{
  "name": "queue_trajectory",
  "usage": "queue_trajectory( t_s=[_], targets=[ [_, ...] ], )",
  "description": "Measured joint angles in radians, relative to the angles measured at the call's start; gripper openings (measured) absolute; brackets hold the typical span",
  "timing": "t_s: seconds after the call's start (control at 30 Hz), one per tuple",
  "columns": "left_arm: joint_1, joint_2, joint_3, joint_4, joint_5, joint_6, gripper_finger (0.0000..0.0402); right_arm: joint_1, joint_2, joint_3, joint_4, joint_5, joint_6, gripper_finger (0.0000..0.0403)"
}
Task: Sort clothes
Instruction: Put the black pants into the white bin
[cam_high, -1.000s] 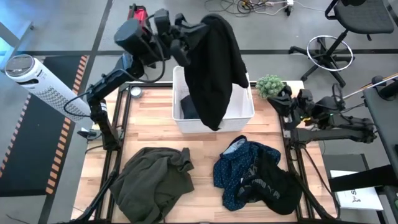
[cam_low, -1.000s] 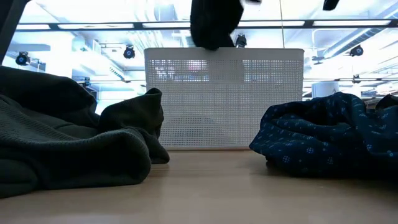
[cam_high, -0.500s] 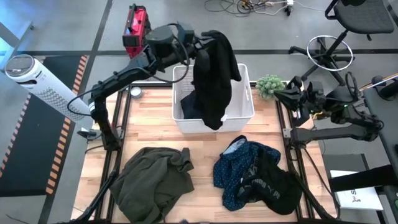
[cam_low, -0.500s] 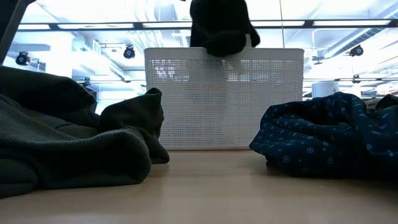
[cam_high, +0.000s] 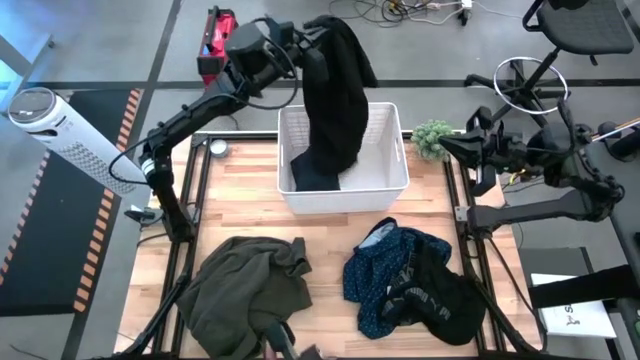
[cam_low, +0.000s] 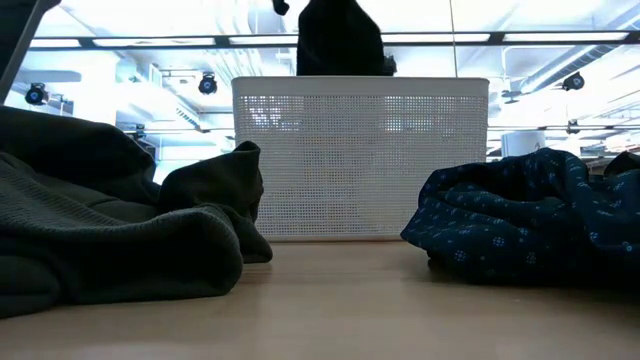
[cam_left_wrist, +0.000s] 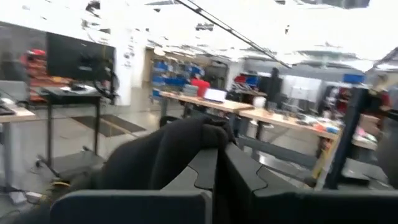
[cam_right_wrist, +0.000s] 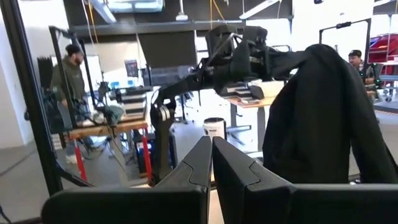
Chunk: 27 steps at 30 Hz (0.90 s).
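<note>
A black garment (cam_high: 335, 95) hangs from my left gripper (cam_high: 312, 38), which is raised over the far rim of the white lattice basket (cam_high: 395, 175). My left gripper (cam_left_wrist: 217, 149) is shut on it. On the near left of the table lies the olive-grey top (cam_high: 245, 290), and on the near right the navy patterned piece (cam_high: 385, 275) with a black piece (cam_high: 440, 305) on it. At the table's right edge my right gripper (cam_high: 455, 148) is raised and shut, with nothing in it (cam_right_wrist: 211, 146). My left gripper is shut on the upper part of the black garment (cam_left_wrist: 186, 140), which bunches over and beside the fingers. The fingers lie about level. The garment hangs below them, slack, and its lower end (cam_high: 312, 172) rests inside the basket.
A small green plant (cam_high: 433, 133) stands at the table's far right corner, close to my right gripper. A white perforated cylinder (cam_high: 70, 135) stands off the table's left side. Bare wood shows between the basket and the two clothes piles. A person (cam_right_wrist: 68, 74) stands in the room behind.
My left gripper has gone down and toward the far edge with the black garment. The garment's lower end has sunk into the basket. My right gripper has risen at the table's right edge and rolled a little, staying shut.
</note>
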Motion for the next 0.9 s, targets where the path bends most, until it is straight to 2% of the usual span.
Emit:
queue_trajectory(
  t_s=[0.17,0.33,0.53,0.73,0.9],
  targets=[
    [-0.046,0.000,-0.018,-0.157,0.111,-0.021,0.0000,0.000,0.014,0.022,-0.010,-0.001,-0.009,0.0000],
    [-0.099,0.002,-0.087,-0.347,0.136,-0.021,0.0000,0.000,0.012,0.023,-0.020,-0.004,-0.002,0.0000],
    [-0.137,0.002,-0.222,-0.386,0.152,-0.063,0.0000,0.000,0.013,0.023,-0.025,-0.008,0.028,0.0000],
    [-0.153,0.003,-0.365,-0.401,0.213,-0.085,0.0002,0.000,0.027,0.023,-0.026,-0.085,0.107,0.0000],
    [-0.166,0.004,-0.412,-0.417,0.250,-0.083,0.0041,0.000,0.033,0.023,-0.059,-0.164,0.173,0.0000]
  ],
)
